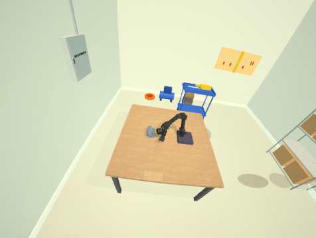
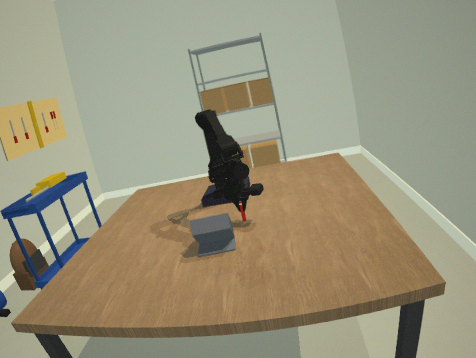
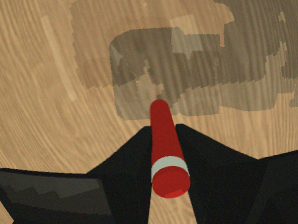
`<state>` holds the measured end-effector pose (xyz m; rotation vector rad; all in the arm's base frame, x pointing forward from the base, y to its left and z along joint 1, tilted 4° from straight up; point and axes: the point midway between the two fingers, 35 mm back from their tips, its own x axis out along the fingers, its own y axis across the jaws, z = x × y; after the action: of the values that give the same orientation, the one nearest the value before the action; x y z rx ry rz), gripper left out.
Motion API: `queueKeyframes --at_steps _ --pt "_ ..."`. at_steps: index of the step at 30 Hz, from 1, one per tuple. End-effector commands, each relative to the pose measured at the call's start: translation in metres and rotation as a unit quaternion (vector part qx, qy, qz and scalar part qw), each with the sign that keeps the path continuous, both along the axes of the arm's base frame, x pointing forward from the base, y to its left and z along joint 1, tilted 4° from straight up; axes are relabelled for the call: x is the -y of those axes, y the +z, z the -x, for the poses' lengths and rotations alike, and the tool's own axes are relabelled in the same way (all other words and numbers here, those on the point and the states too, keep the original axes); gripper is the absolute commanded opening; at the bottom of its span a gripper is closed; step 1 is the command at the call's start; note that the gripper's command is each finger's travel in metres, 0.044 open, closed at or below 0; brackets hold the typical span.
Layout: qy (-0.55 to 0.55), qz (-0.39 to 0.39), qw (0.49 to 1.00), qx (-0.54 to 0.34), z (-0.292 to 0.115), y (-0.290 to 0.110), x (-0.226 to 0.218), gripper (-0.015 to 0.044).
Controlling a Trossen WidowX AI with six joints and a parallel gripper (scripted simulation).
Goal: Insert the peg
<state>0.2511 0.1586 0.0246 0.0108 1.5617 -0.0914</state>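
A round red peg (image 3: pixel 162 137) (image 2: pixel 243 213) with a pale band near its top stands upright on the wooden table (image 1: pixel 159 163) (image 2: pixel 325 240). My gripper (image 3: pixel 164 132) (image 2: pixel 242 204) (image 1: pixel 161 137) is down over it, its black fingers pressed against both sides of the peg's upper part, shut on it. The grey sloped panel (image 2: pixel 213 233) (image 1: pixel 150 131) sits on the table just to the left of the peg in the exterior view. Its hole is not visible in these views.
The arm's dark base pad (image 1: pixel 186 138) lies behind the gripper. A blue cart (image 1: pixel 196 96) (image 2: pixel 45 210) stands off the table's far side, and a metal shelf (image 2: pixel 240 100) with boxes stands by the wall.
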Motion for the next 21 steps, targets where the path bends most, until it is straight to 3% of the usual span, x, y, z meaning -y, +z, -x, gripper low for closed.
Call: queueKeyframes --at_steps 1,7,21 --pt "0.0 0.0 1.0 0.001 0.0 0.001 0.0 0.0013" --pt "0.0 0.0 1.0 0.0 -0.001 0.007 -0.001 0.0" --pt "0.0 0.0 1.0 -0.002 -0.003 0.062 -0.005 0.0"
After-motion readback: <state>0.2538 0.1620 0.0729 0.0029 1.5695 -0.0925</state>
